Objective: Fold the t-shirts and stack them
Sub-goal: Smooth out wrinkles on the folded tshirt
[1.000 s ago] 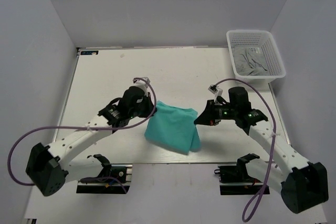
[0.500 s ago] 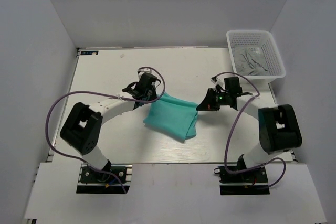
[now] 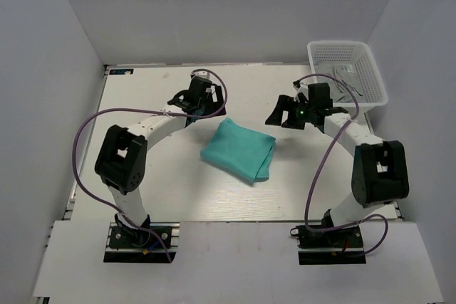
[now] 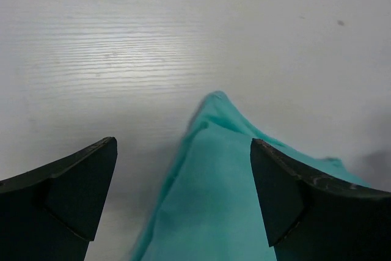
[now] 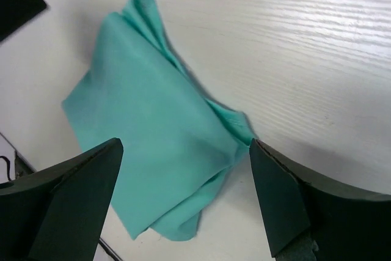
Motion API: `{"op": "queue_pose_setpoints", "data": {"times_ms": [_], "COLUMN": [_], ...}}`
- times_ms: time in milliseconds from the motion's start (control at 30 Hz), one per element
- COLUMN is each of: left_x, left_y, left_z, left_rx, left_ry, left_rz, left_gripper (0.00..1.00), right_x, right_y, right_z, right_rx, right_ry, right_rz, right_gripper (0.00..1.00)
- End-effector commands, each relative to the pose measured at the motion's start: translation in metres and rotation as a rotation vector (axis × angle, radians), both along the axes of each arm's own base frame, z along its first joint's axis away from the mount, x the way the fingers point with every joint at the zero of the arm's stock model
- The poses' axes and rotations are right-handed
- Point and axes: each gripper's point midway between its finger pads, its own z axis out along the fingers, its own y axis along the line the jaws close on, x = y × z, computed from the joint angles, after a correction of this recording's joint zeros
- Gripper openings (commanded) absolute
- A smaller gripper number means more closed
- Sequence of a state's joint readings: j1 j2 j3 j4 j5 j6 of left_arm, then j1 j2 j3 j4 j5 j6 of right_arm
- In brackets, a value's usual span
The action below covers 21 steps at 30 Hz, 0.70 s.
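Wide apart and empty, the left gripper (image 3: 203, 109) shows its dark, wedge-shaped fingers (image 4: 67, 194) over the pale, wood-grained table (image 3: 142, 169). The teal-green t-shirt (image 3: 239, 151) lies at its 5 o'clock, near the middle of the table. The shirt is folded into a rough four-sided pad of soft, thin cloth, smooth on top with loose layered edges along its right side. From the left wrist camera, a pointed corner of the shirt (image 4: 226, 212) sits between the fingers. The right gripper (image 3: 276, 115) also has its fingers spread and holds nothing, with the shirt (image 5: 153, 151) at its 8 o'clock. A white mesh basket (image 3: 374, 69) stands at the table's 1 o'clock corner.
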<state>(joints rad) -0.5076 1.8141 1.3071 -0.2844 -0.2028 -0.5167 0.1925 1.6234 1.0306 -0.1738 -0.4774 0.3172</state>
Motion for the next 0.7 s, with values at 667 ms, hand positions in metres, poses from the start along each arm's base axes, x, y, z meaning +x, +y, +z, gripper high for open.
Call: {"op": "queue_pose_setpoints", "data": {"times_ms": [667], "left_x": [-0.056], "left_y": [-0.069], "left_z": [-0.085], "left_rx": [-0.160], "left_ry": [0.246], "left_rz": [-0.411], "left_gripper": [1.00], "right_x": [0.007], "right_y": [0.028], "right_z": [-0.077], "right_rx": [-0.028], "right_ry": [0.177], "right_rz": [0.165], "right_gripper": [0.90]}}
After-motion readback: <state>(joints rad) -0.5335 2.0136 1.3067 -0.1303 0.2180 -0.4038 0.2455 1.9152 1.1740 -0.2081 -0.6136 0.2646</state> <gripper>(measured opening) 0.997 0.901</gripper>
